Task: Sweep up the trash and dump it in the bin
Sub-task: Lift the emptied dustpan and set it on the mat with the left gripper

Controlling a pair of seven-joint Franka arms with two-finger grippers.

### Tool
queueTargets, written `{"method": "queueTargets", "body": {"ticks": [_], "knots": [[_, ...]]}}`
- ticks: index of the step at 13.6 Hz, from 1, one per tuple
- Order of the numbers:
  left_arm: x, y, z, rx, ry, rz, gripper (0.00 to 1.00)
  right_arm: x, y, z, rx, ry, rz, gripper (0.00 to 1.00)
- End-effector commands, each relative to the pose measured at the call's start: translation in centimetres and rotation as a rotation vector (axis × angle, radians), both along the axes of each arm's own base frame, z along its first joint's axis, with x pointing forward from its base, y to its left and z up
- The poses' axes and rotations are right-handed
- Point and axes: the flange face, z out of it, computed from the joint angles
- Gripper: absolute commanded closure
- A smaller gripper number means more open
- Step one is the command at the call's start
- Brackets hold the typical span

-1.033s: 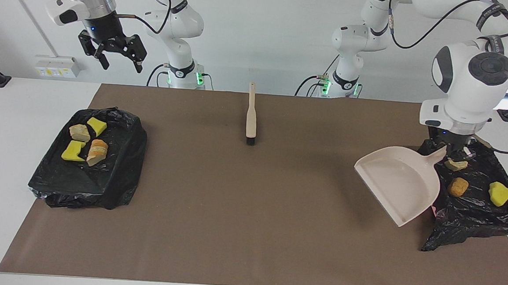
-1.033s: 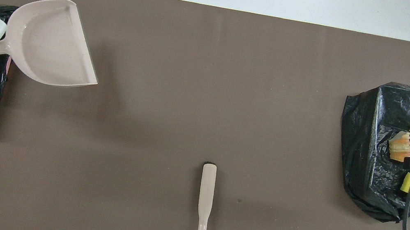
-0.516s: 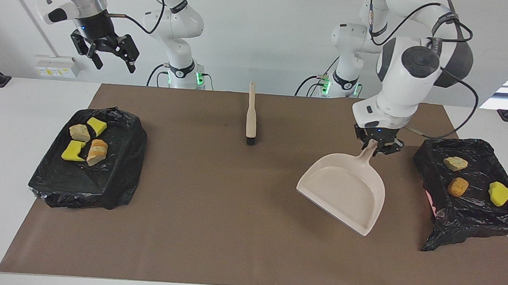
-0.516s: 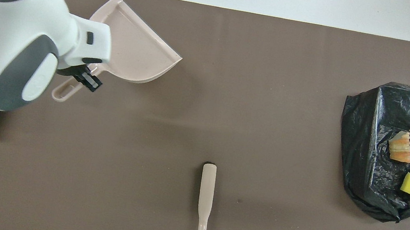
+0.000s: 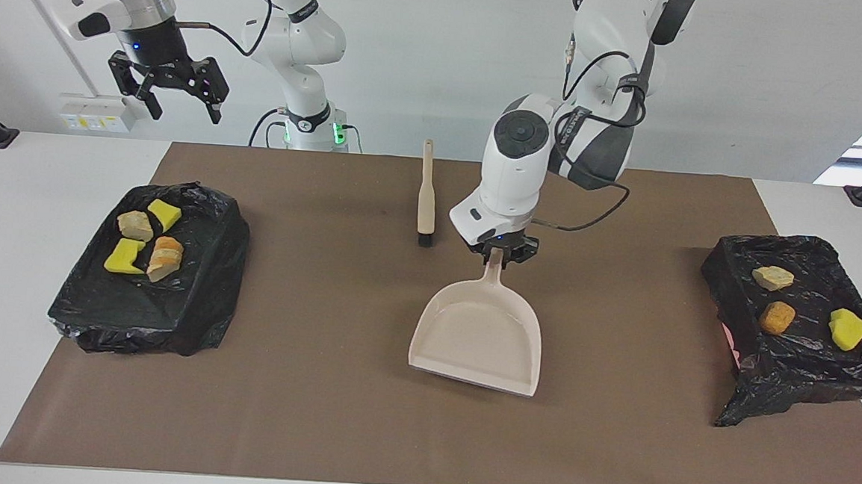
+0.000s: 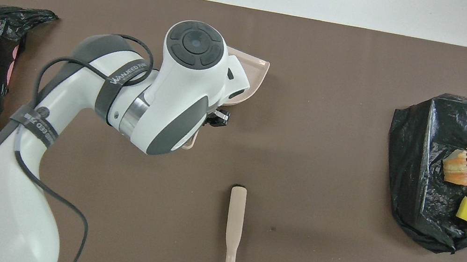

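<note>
Left pincer (image 5: 500, 255) clenched on dustpan (image 5: 479, 338) handle, mid-worktop; pan hangs above brown mat (image 5: 316, 414), mouth pointing away from robots; brush (image 5: 426, 194) lies at dustpan's 11 o'clock in facing view; right pincer (image 5: 169, 84) released, raised over worktop's right-arm end, waiting; trash: four chunks (image 5: 143, 244) in black-lined bin (image 5: 172, 308) at right arm's end, three chunks (image 5: 776, 317) in black-lined bin (image 5: 790, 369) at left arm's end.
</note>
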Motion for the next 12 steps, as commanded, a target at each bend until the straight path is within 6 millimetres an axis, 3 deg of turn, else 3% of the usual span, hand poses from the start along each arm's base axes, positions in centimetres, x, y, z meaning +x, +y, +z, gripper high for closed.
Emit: {"method": "queueTargets", "body": {"ticks": [1, 2, 3, 8, 10, 11, 12], "knots": [[0.0, -4.4, -1.5, -0.032, -0.027, 0.098, 1.00, -0.3, -0.1, 0.0, -0.010, 0.001, 0.020, 0.00], [-0.5, -6.9, -3.2, -0.017, -0.031, 0.102, 1.00, -0.3, -0.2, 0.0, -0.010, 0.002, 0.019, 0.00], [-0.3, -7.8, -4.1, -0.017, -0.035, 0.105, 1.00, -0.3, -0.2, 0.0, -0.010, 0.004, 0.019, 0.00], [-0.7, -8.6, -6.6, -0.039, -0.038, 0.151, 1.00, -0.3, -0.2, 0.0, -0.009, 0.001, 0.017, 0.00], [-1.0, -8.8, -6.7, -0.050, -0.040, 0.150, 1.00, -0.3, -0.2, 0.0, -0.008, -0.001, 0.016, 0.00], [-1.2, -8.7, -7.2, -0.048, -0.031, 0.152, 0.88, -0.2, -0.1, 0.0, -0.007, -0.001, 0.018, 0.00], [-1.4, -8.7, -7.3, -0.048, -0.018, 0.157, 0.45, -0.2, -0.2, 0.0, -0.007, -0.001, 0.016, 0.00]]}}
